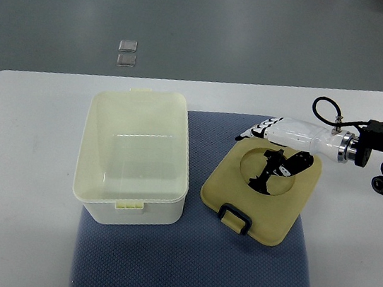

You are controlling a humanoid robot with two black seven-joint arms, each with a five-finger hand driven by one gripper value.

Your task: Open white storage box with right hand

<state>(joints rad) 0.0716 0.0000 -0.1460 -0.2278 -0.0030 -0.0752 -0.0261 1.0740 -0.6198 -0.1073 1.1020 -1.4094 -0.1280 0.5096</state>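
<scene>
The white storage box (pixel 135 151) stands without its lid on the left part of the blue mat (pixel 195 272), and its inside looks empty. Its cream lid (pixel 261 203), with a black latch handle (pixel 235 219) at the near edge, lies on the mat just right of the box. My right hand (pixel 269 158) comes in from the right over the lid's far edge. Its black fingers (pixel 273 171) curl down into the lid's round recess, and the thumb sits past the far rim, so the hand is shut on the lid. The left arm does not show.
The mat lies on a white table (pixel 22 184) whose far edge runs just behind the box. Two small clear squares (pixel 126 52) lie on the grey floor beyond the table. A black cable (pixel 325 109) loops above my right wrist.
</scene>
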